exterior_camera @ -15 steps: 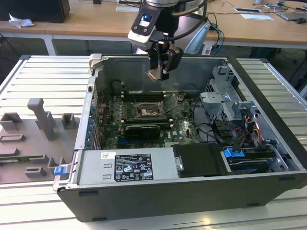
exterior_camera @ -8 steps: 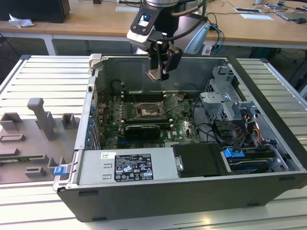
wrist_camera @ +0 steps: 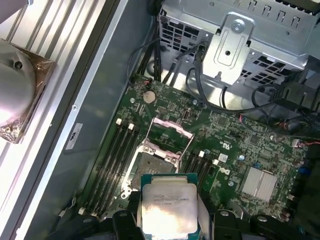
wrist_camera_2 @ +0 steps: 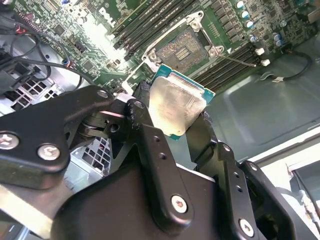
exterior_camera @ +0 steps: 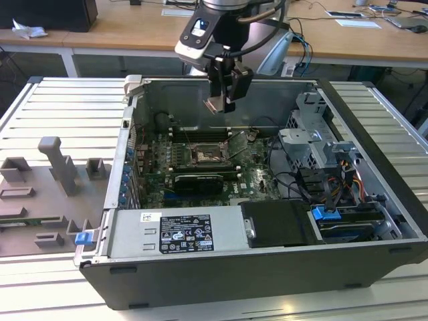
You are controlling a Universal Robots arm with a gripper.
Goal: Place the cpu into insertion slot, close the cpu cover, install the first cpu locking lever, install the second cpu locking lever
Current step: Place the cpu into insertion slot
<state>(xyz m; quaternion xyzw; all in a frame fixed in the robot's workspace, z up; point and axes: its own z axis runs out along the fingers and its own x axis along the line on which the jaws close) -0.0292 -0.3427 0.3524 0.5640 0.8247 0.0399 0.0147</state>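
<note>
While claw (exterior_camera: 219, 100) hung above open case (exterior_camera: 221, 284), you had it pinching cpu (wrist_camera_2: 177, 107) by opposite edges, fingers (wrist_camera_2: 147, 130) pressed against chip. Chip was held at slant, clear of board (wrist_camera: 240, 145). Slot (wrist_camera: 150, 165) lay below cpu, bare, well apart from it. Cover (wrist_camera: 172, 125) stood raised off slot. Judged: step one in hand, placing cpu; nothing seated yet. Seating, by my reading, called for chip levelled, squared with slot rim, set down gently.
</note>
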